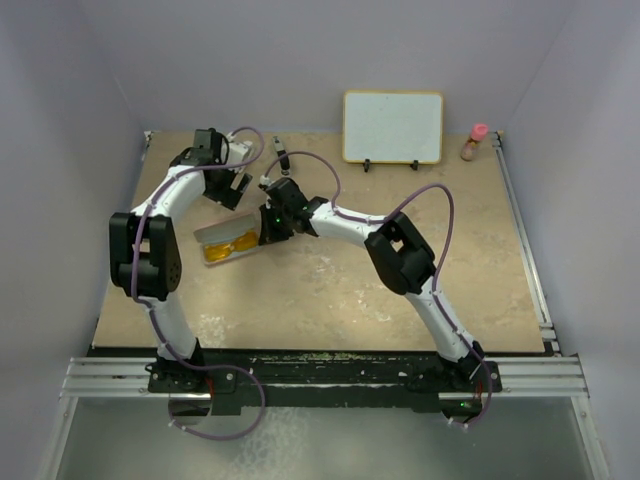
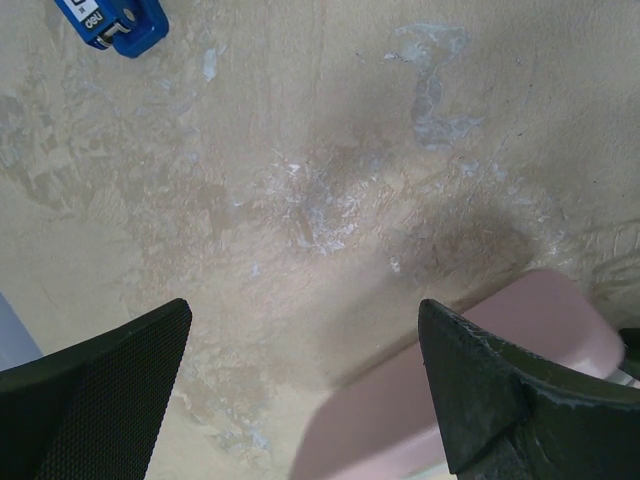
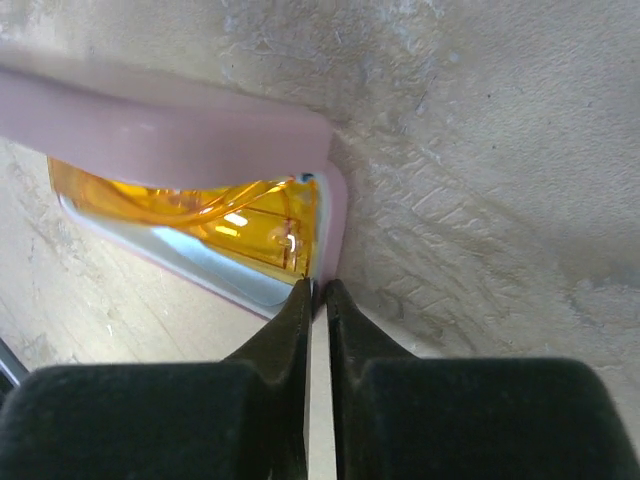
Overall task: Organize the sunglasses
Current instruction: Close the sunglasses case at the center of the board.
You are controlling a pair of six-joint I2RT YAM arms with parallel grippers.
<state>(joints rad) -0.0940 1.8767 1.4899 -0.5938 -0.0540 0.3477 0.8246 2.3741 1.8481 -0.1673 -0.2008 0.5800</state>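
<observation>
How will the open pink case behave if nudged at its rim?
Probably slides rather than tips: the pink case lies flat on the table. Likely light, thin-walled, so it may pivot. The sunglasses inside look unsecured and could shift.

Pink case lid (image 3: 150, 130) tilts back from sunglasses (image 3: 200, 215), leaving them uncovered from above.

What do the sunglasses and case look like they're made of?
Sunglasses: probably plastic, glossy and translucent amber, with bright glints on the lens. Case: smooth, matte pink shell with rounded edges, perhaps plastic or faux leather; the look leaves that open.
</observation>
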